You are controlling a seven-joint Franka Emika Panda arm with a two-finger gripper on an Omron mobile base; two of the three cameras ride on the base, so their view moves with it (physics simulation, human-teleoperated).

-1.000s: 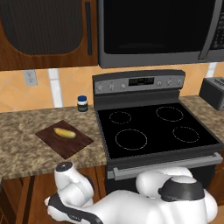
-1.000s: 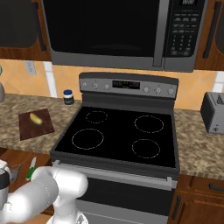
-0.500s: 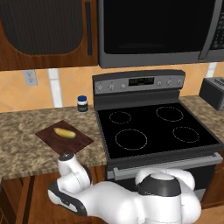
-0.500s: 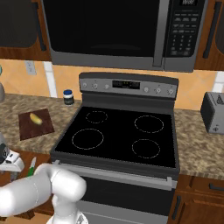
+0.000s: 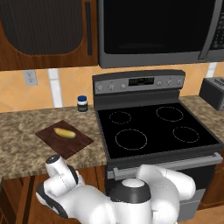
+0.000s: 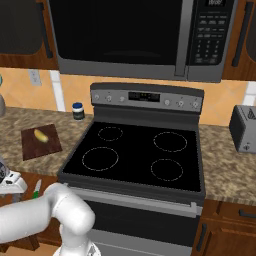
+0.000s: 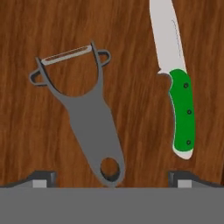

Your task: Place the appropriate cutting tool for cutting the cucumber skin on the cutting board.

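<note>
The cutting tool, a grey Y-shaped peeler [image 7: 89, 118], lies flat on a brown wooden surface in the hand view, forked head up and looped handle down. My gripper [image 7: 113, 178] hovers over it, open, and the handle's end sits between the two fingertips [image 7: 43, 177] without touching either. The dark reddish cutting board [image 5: 76, 143] lies on the counter left of the stove with the yellowish cucumber [image 5: 64, 132] on it. From the right base view the board [image 6: 47, 147] and the cucumber [image 6: 40, 135] sit at the left.
A knife [image 7: 175, 83] with a green handle and white blade lies right of the peeler; its handle [image 6: 36, 187] also shows below the counter edge. A small dark jar [image 5: 82, 103] stands behind the board. The black stove [image 5: 153, 131] is right of it, a toaster [image 6: 244, 129] far right.
My arm has swung lower and further left below the counter's front edge. The gripper stays open. Board and cucumber have not moved.
</note>
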